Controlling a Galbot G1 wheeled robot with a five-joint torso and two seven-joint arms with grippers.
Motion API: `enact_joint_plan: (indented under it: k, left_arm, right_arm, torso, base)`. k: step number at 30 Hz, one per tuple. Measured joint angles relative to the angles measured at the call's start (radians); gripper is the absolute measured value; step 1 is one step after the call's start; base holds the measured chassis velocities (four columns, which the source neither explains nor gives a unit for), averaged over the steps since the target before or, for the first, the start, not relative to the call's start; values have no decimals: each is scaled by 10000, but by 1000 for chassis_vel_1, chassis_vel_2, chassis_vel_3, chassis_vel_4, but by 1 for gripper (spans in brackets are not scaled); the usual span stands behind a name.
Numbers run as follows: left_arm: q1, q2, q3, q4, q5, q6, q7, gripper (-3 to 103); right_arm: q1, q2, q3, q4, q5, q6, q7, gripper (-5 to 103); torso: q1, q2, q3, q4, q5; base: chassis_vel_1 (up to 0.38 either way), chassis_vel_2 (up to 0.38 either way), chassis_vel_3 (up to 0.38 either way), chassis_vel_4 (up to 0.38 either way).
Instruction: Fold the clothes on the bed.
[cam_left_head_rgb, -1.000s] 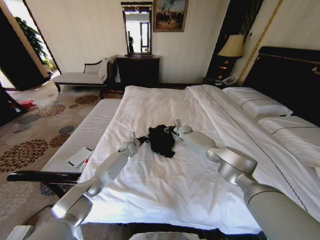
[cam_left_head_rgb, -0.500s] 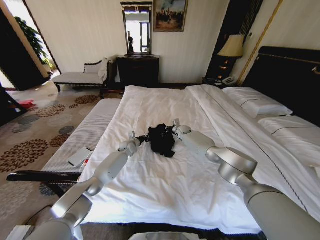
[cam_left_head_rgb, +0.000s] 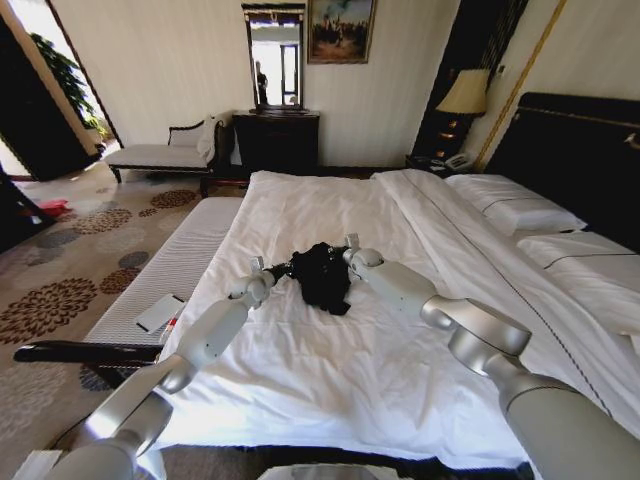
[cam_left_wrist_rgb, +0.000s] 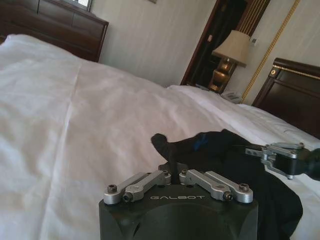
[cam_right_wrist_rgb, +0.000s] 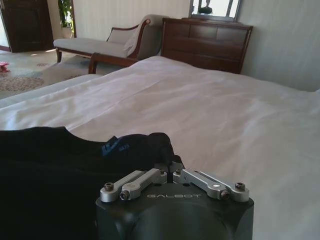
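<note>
Black T-shirt (cam_left_head_rgb: 322, 275) bunched at frame centre on the white bed (cam_left_head_rgb: 330, 380). Left gripper (cam_left_head_rgb: 268, 270) clenched on its left edge; right gripper (cam_left_head_rgb: 347, 254) clenched on its right edge.

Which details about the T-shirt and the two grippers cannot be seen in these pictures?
- The black T-shirt is bunched up in the head view, so its chest lettering and sleeves are hidden in folds.
- In the left wrist view, cloth covers the tips of the left gripper.
- In the right wrist view, cloth covers the tips of the right gripper.
</note>
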Motion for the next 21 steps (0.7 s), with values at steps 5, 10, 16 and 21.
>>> enact_joint_plan:
  k: [5,10,16,21]
  left_arm:
    - [-112,460,-10,-1254,-276,22,-374,2]
    - [-316,856,-36,-2312,-492,82,-792,2]
    - [-715,1453,-150,-3473,-929,173,-1340,2]
    - [-1055,2081,-182,-4502,-1547,292,-1731,2]
  right_arm:
    - [-203,-1055,613,1510,39,4,438,0]
    - [-342,-1766,1260,3019,92,-24,854,0]
    - [-450,-2660,2044,4796,169,-101,1154,0]
    - [-478,-3297,2603,5835,277,-149,1317,0]
  torso:
    - [0,0,0,-6,1]
    - [-1,0,-1,3,1]
    - [0,0,-1,2,-1]
    - [0,0,-1,-2,-1]
  base:
    - [0,0,0,0]
    - [0,0,0,0]
    - [0,0,0,0]
    - [0,0,0,0]
